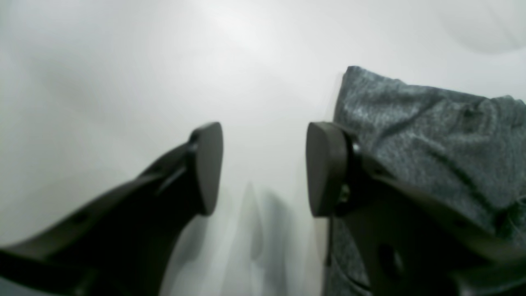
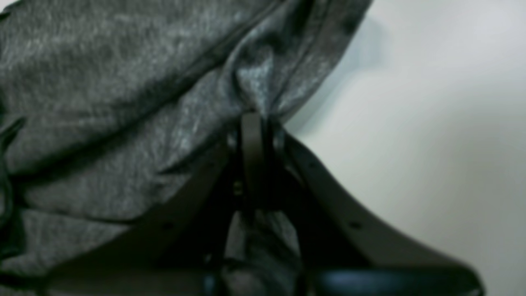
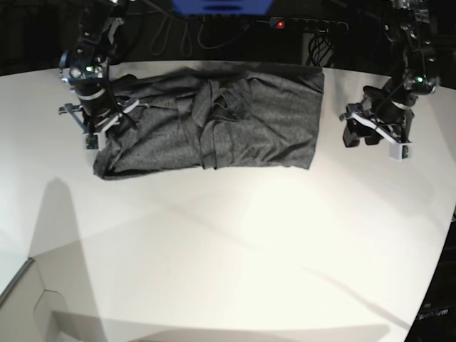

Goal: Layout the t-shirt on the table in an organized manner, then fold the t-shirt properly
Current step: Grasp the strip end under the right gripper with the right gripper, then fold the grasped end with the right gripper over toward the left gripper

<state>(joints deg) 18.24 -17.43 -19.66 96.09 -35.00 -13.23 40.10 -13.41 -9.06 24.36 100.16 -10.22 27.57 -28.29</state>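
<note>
The dark grey t-shirt (image 3: pixel 235 121) lies at the far side of the white table (image 3: pixel 235 249) as a rough rectangle, with sleeves bunched over its middle. My right gripper (image 2: pixel 257 119) is shut on a pinched fold of the t-shirt (image 2: pixel 123 102) near its edge; in the base view this gripper (image 3: pixel 103 125) sits at the shirt's left end. My left gripper (image 1: pixel 265 168) stands open over bare table, its fingers (image 1: pixel 207 168) holding nothing, with the t-shirt (image 1: pixel 431 139) just beside it. In the base view it (image 3: pixel 374 132) hovers a little off the shirt's right end.
Dark cables and equipment (image 3: pixel 235 21) line the far edge behind the table. The table's curved edge (image 3: pixel 445 235) runs down the right side, and a grey floor corner (image 3: pixel 21 306) shows at the lower left. White tabletop stretches in front of the shirt.
</note>
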